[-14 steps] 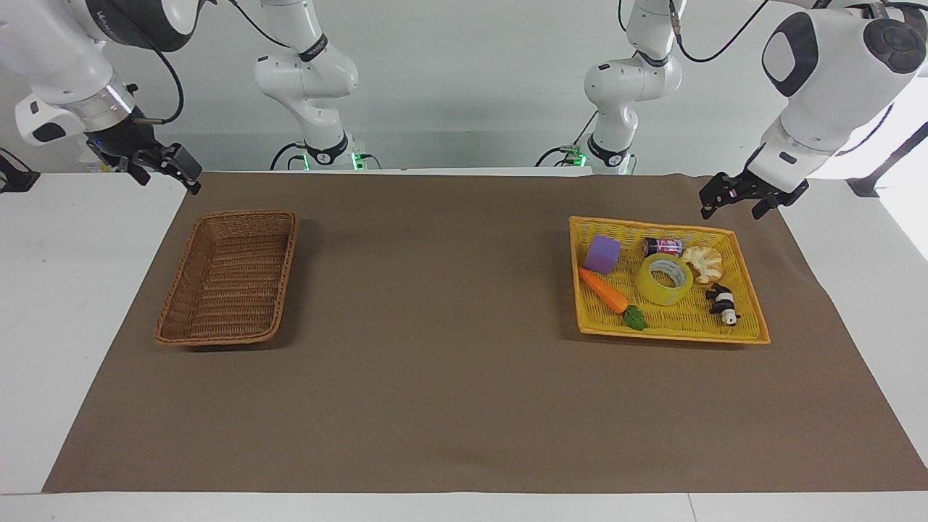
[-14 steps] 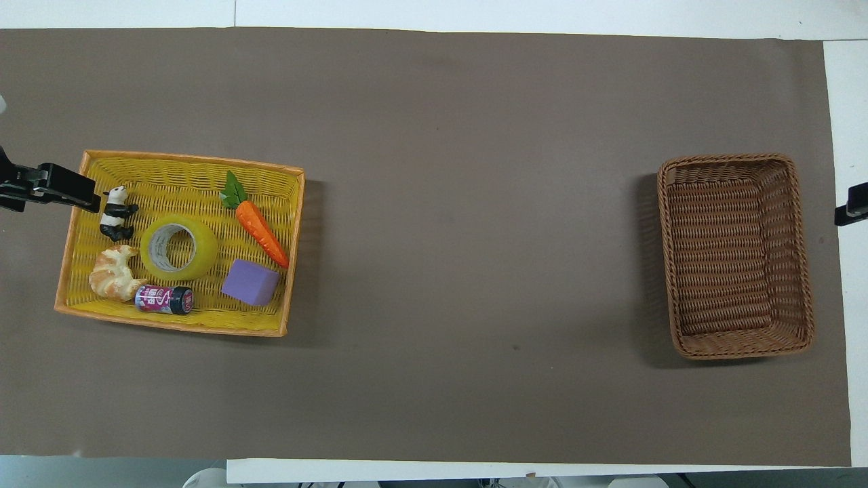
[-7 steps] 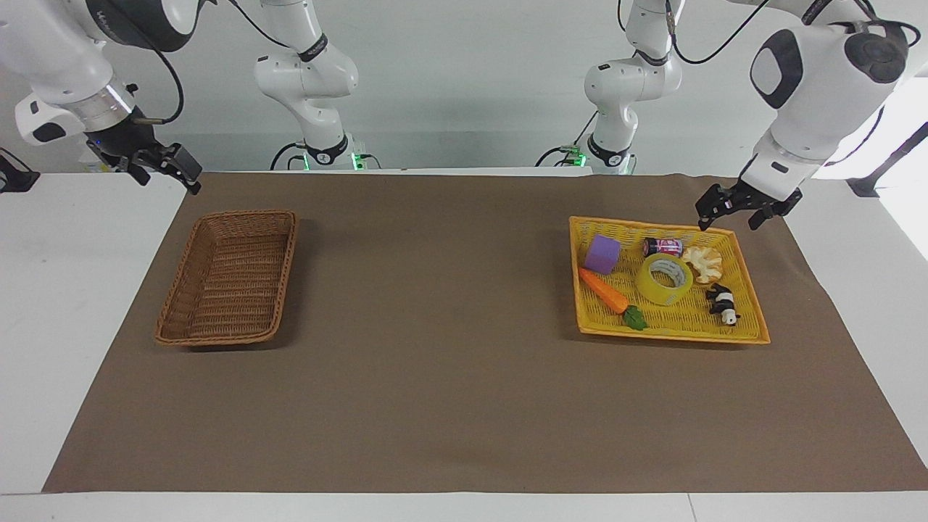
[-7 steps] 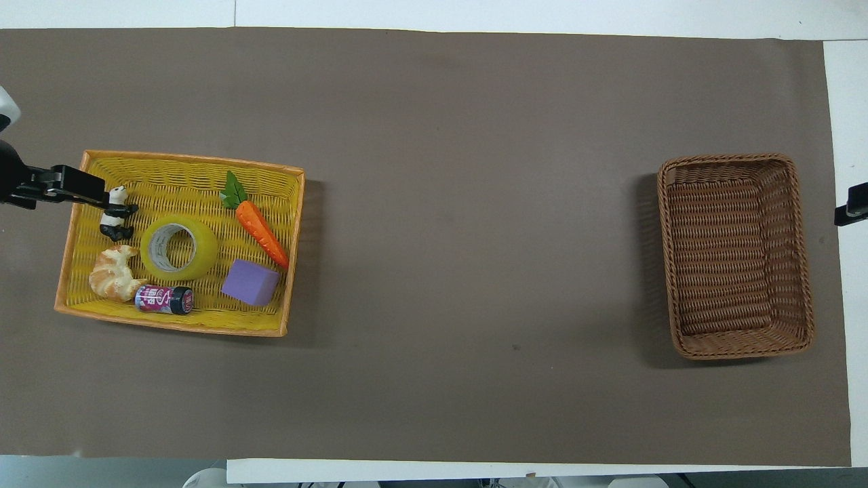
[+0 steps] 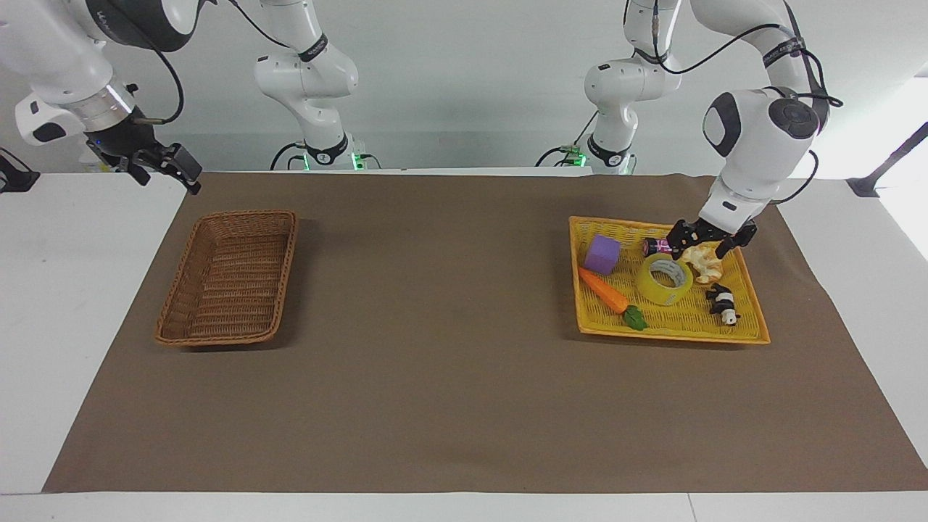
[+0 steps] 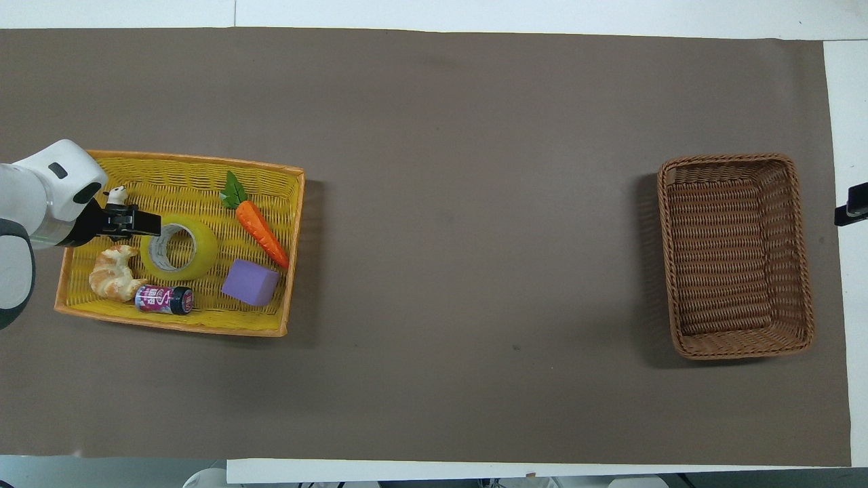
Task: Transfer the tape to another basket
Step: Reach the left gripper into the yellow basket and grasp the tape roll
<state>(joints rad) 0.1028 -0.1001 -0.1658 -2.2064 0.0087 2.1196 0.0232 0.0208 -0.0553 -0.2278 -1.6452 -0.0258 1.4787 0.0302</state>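
Tape [image 5: 665,278] is the thing to shift, but the brown mat [image 5: 449,377] fills most of both frames, with the white table [image 5: 65,304] showing at its edges. At the left of the facing view sits the brown wicker basket [image 5: 230,275], empty, with the right gripper [image 5: 168,168] waiting in the upper left corner over the mat's corner, jaws spread and holding nothing. At the right of that view lies the yellow tray [image 5: 754,319], and the tape rests flat in its middle, hole up, crowded by a purple block [image 5: 602,254], a toy carrot [image 5: 607,290], a croissant [image 5: 704,262], a small can [image 5: 661,247] and a panda figure [image 5: 722,303]. The left gripper [image 5: 707,238] hangs low over the croissant and the tape's rim, fingers parted and empty. The risk, as I judge it, lies in that crowding: one finger could land on the croissant or the can instead of slipping into the core, pinching pastry with the roll or knocking the tape askew, and a shallow grip on the smooth ring may slip during the long carry to the basket.
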